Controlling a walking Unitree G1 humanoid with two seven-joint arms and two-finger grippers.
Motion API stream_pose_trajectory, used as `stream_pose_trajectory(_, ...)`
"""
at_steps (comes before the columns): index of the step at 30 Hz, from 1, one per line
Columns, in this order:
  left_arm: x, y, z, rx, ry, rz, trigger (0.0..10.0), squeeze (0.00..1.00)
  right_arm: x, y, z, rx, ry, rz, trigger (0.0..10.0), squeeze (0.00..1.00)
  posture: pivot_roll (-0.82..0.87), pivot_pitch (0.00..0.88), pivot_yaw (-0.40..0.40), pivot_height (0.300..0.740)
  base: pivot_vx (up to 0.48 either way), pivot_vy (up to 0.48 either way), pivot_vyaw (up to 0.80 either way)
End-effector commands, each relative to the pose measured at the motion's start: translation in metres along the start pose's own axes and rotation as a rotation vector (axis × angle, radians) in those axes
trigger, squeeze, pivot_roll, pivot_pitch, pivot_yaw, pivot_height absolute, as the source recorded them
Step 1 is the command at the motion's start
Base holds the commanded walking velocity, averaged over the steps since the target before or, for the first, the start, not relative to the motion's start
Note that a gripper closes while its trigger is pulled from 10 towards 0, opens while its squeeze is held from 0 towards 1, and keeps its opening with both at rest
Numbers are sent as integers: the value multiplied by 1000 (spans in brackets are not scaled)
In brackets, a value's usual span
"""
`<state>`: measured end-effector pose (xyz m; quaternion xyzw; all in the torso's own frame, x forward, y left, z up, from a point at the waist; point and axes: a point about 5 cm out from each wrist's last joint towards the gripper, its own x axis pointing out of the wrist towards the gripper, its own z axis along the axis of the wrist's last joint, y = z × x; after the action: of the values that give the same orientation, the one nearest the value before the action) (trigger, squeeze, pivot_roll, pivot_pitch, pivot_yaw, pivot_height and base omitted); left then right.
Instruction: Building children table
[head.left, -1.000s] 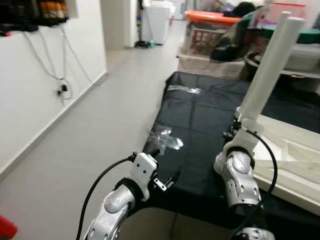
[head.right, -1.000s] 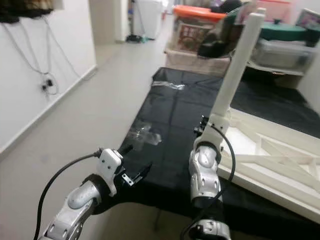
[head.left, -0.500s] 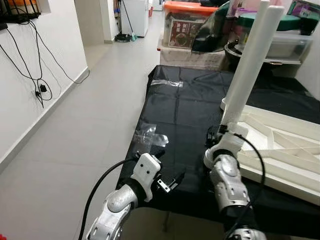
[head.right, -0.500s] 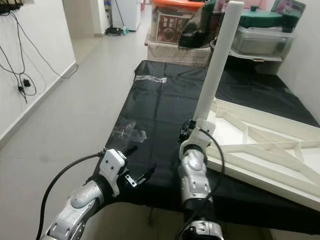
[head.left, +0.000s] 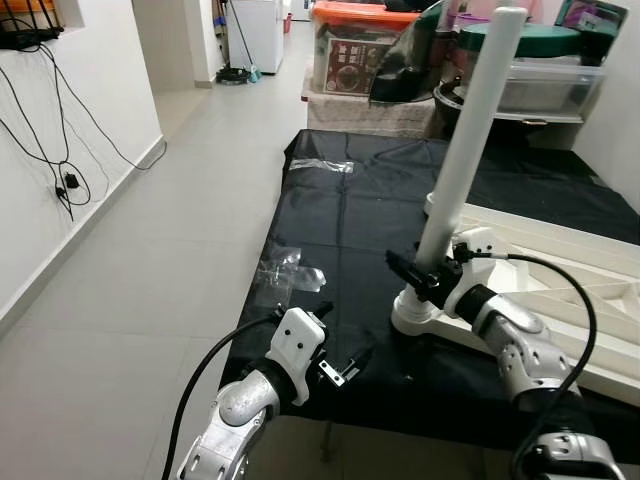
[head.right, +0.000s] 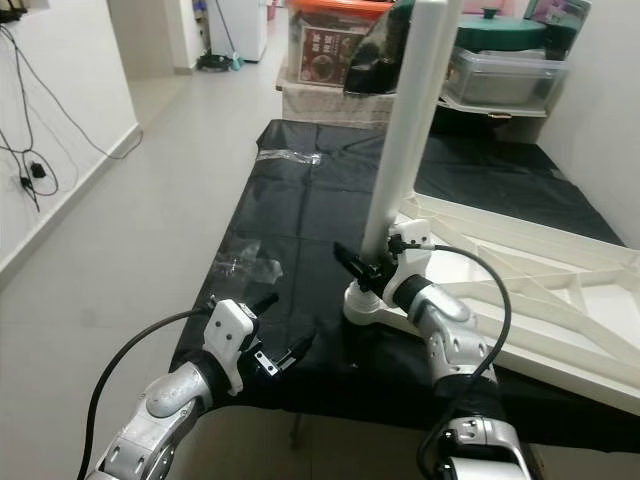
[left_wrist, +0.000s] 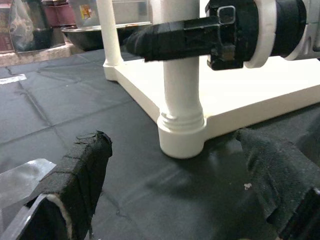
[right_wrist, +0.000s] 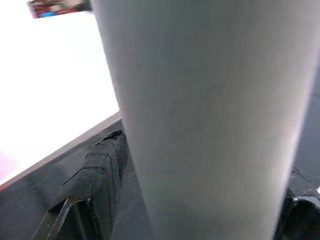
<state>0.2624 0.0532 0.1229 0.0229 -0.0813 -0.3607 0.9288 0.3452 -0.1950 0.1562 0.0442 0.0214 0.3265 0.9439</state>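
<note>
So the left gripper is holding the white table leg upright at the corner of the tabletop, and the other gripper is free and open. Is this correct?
Not quite: the right gripper is open around the white table leg, as the left eye view shows. The leg stands upright at the corner of the tabletop, and the left gripper is the free one.

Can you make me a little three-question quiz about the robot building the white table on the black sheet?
1. True or false: the white table leg stands upright in the corner socket of the table top.
2. Which gripper is open around the leg? A) the left gripper B) the right gripper
3. Fill in the blank: the table top lies on a ____ sheet.

Key: 1 true. 2 B. 3 black. The left gripper hovers open near the sheet's front edge, holding nothing.
</note>
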Motion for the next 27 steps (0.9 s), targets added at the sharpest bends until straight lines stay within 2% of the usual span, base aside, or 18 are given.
stream_pose_trajectory(1,1,-3,-1,9,-1,-8,10000,0,10,16,-6,19,32,147,10000,0,53,0,-67,740,0,0,0)
stream_pose_trajectory(3,2,-4,0,11,-5,-8,10000,0,13,20,-3,25,60,270,10000,0,55,0,-69,740,0,0,0)
stream_pose_trajectory(4,2,-4,0,11,-5,-8,10000,0,13,20,-3,25,60,270,10000,0,55,0,-69,740,0,0,0)
stream_pose_trajectory(5,2,-3,0,11,-6,-8,10000,0,16,23,0,35,73,345,10000,0,52,0,-67,740,0,0,0)
stream_pose_trajectory(7,2,-3,0,11,-6,-8,10000,0,16,23,0,35,73,345,10000,0,52,0,-67,740,0,0,0)
stream_pose_trajectory(8,2,-3,0,11,-6,-8,10000,0,18,25,0,39,74,360,4784,0,52,0,-67,740,0,0,0)
stream_pose_trajectory(9,2,-3,0,11,-6,-8,10000,0,18,25,0,39,74,360,4784,0,52,0,-67,740,0,0,0)
stream_pose_trajectory(10,2,-3,0,10,-6,-8,10000,0,19,27,-1,44,74,374,0,0,52,0,-67,740,0,0,0)
stream_pose_trajectory(16,1,-3,1,10,-6,-9,10000,0,21,29,-4,25,55,325,0,0,52,0,-65,740,0,0,0)
stream_pose_trajectory(18,0,-2,1,10,-6,-9,10000,0,26,20,-5,-3,19,115,0,0,49,0,-66,740,0,0,0)
stream_pose_trajectory(19,0,-2,1,10,-6,-9,10000,0,26,20,-5,-3,19,115,0,0,49,0,-66,740,0,0,0)
stream_pose_trajectory(20,0,-2,2,9,-5,-9,10000,0,28,10,-4,6,-1,-57,0,0,49,0,-66,740,0,0,0)
stream_pose_trajectory(21,0,-2,2,9,-5,-9,10000,0,28,10,-4,6,-1,-57,0,0,49,0,-66,740,0,0,0)
stream_pose_trajectory(22,0,-2,2,9,-5,-9,10000,0,27,-4,-4,21,-15,-283,0,0,65,0,-64,740,0,0,0)
stream_pose_trajectory(23,0,-2,2,9,-5,-9,10000,0,27,-4,-4,21,-15,-283,0,0,65,0,-64,740,0,0,0)
stream_pose_trajectory(24,0,-1,2,9,-4,-10,10000,0,23,-14,-4,33,-17,-456,0,0,69,0,-62,740,0,0,0)
stream_pose_trajectory(26,0,-1,2,9,-4,-10,10000,0,23,-14,-4,33,-17,-456,0,0,69,0,-62,740,0,0,0)
stream_pose_trajectory(27,-1,-1,2,12,-4,-13,10000,0,15,-23,-6,40,-27,-648,0,0,77,0,-55,740,0,0,0)
